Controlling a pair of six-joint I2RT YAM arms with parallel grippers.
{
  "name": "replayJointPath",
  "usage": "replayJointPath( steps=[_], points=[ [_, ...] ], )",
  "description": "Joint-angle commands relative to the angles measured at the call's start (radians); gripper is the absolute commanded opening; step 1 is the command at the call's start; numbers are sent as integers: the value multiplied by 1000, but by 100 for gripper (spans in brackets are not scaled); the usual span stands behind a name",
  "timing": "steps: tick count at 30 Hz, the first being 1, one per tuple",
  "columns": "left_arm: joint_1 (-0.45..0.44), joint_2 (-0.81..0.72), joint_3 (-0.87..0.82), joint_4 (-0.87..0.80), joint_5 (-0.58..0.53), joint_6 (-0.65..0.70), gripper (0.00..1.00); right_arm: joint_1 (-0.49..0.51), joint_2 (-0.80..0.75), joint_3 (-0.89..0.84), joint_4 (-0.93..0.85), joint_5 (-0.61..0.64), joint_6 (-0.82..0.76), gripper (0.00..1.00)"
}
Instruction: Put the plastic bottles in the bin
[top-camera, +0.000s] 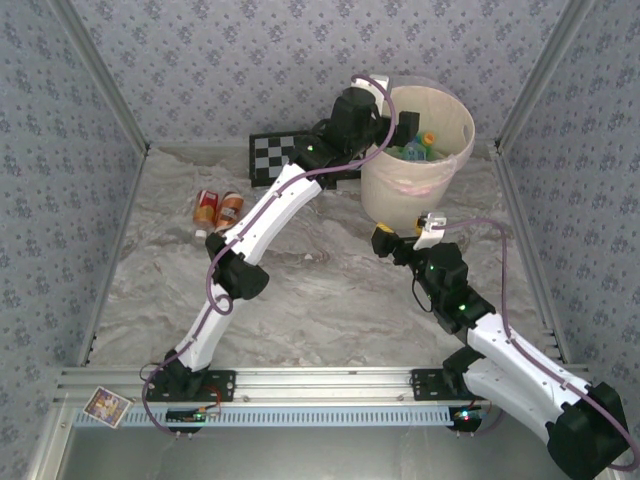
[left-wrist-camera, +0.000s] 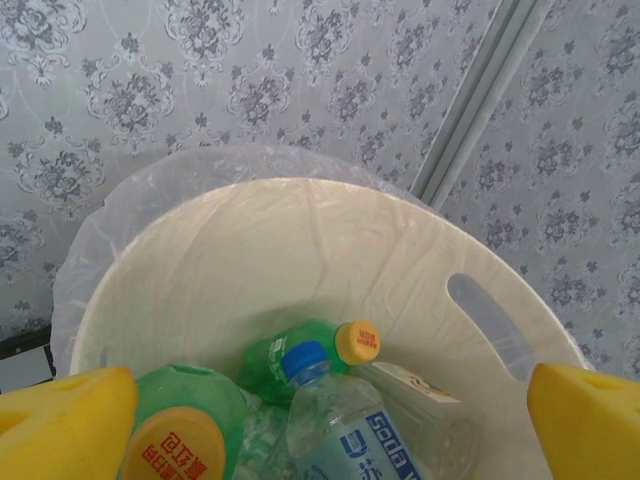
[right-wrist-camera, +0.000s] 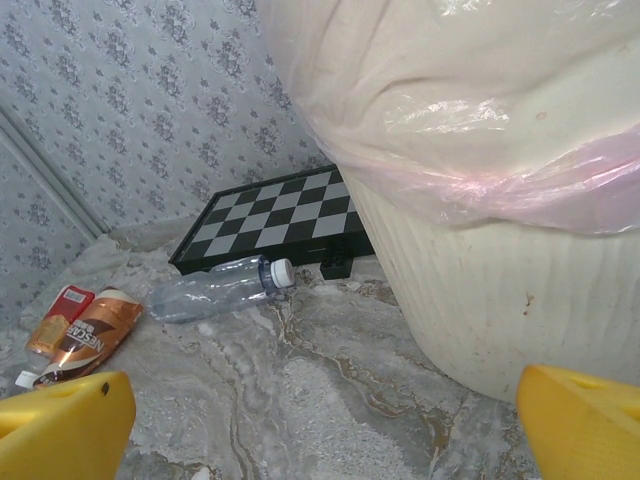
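Our left gripper (left-wrist-camera: 325, 425) hangs wide and empty over the bin (left-wrist-camera: 300, 250) (bottles (left-wrist-camera: 290, 362) lie inside). Our right gripper (right-wrist-camera: 320, 425), also wide, faces the clear bottle (right-wrist-camera: 215, 290), which is ahead-left on the table (right-wrist-camera: 330, 390), lying crosswise, cap toward the bin, beside the checkerboard (right-wrist-camera: 285, 215).

I find the table (top-camera: 330, 290) centre passable; the bin (top-camera: 400, 195), checkerboard (top-camera: 268, 155) and bottles (top-camera: 218, 208) obstruct the far side.
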Motion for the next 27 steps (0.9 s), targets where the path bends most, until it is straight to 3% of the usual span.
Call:
replayJointPath(
  steps=[1,7,16,27],
  points=[
    [-3,-8,26,-35,-21,24,100,-3,-2,-1,28,-5,10,100],
    [1,-12,11,-41,-1,24,100,-4,3,-2,29,-8,10,100],
    [44,2,-14,18,215,-80,99,-4,9,0,31,-10,11,100],
    [68,39,-14,-7,315,-147,95,-4,11,1,30,-9,11,100]
  ],
)
